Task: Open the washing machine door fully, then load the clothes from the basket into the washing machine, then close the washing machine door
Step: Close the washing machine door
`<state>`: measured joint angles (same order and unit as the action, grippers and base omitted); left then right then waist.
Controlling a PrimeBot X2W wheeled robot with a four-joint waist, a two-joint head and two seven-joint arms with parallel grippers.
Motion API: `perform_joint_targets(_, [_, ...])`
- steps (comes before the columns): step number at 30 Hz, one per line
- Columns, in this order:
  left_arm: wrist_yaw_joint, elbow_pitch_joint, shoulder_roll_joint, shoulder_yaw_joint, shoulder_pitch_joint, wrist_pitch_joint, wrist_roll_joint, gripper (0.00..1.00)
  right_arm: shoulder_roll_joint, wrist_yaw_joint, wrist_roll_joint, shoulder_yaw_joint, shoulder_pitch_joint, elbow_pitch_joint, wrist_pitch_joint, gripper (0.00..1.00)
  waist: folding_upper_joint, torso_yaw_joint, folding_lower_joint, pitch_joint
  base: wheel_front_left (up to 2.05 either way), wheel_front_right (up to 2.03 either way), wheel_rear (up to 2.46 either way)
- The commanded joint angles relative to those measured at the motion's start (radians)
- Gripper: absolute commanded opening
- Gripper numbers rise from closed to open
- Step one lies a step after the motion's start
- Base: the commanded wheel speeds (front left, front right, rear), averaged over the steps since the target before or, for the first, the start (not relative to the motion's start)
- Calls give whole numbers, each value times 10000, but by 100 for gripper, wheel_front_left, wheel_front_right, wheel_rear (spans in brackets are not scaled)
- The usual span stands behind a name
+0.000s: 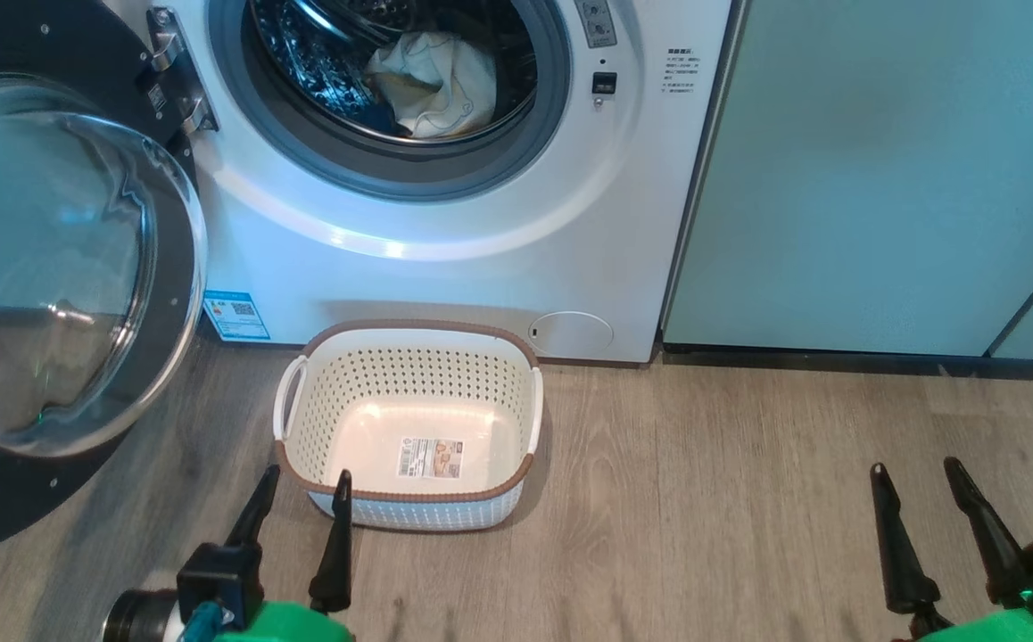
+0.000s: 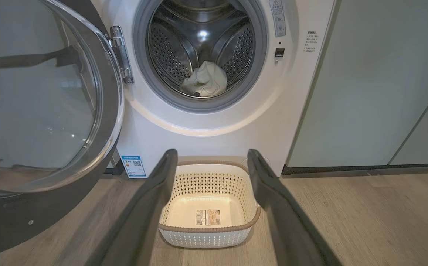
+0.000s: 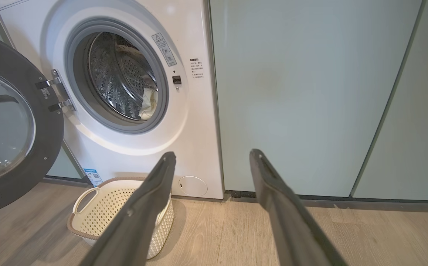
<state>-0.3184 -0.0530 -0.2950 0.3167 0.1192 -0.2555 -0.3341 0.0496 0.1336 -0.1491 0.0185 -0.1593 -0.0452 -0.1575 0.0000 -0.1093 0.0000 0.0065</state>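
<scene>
The white washing machine [image 1: 481,223] stands with its round opening uncovered. Its door [image 1: 53,267] hangs swung out to the left, black ring around a clear dome. Pale cream clothes [image 1: 436,85] lie inside the steel drum [image 2: 203,40]; the clothes [image 2: 204,81] rest at its bottom. On the floor before the machine sits the cream basket [image 1: 409,357], holding nothing but its label sticker. My left gripper [image 1: 302,481] is open just short of the basket's near rim. Off to the right, my right gripper [image 1: 918,473] is open above bare floor.
Pale green cabinet doors [image 1: 882,178] stand right of the machine. Grey wood-look floor [image 1: 731,499] stretches between the basket and my right gripper. The open door juts out over the floor at the left.
</scene>
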Motion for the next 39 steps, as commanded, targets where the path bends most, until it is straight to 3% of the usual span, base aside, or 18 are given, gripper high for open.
perform_joint_targets(1, [41, -286, -37, -476, -423, -63, 90, 100, 70, -29, 60, 144, 241, -359, -5, 100, 0, 9, 0, 5, 0, 0, 0])
perform_joint_targets(10, [79, -233, -33, -410, -551, -60, 94, 100, 61, -29, 72, -62, 51, -430, 14, 100, 0, 692, 0, 18, 0, 0, 0])
perform_joint_targets(28, [108, -269, -3, -418, -403, -62, 104, 100, 53, -29, 24, 86, -173, -472, 101, 100, 0, 4144, 0, -149, 0, 0, 0])
perform_joint_targets(39, [97, -346, 52, -423, -335, -62, 102, 100, 36, -29, 3, 254, -119, -402, 120, 100, 0, 4502, 0, -175, 0, 0, 0])
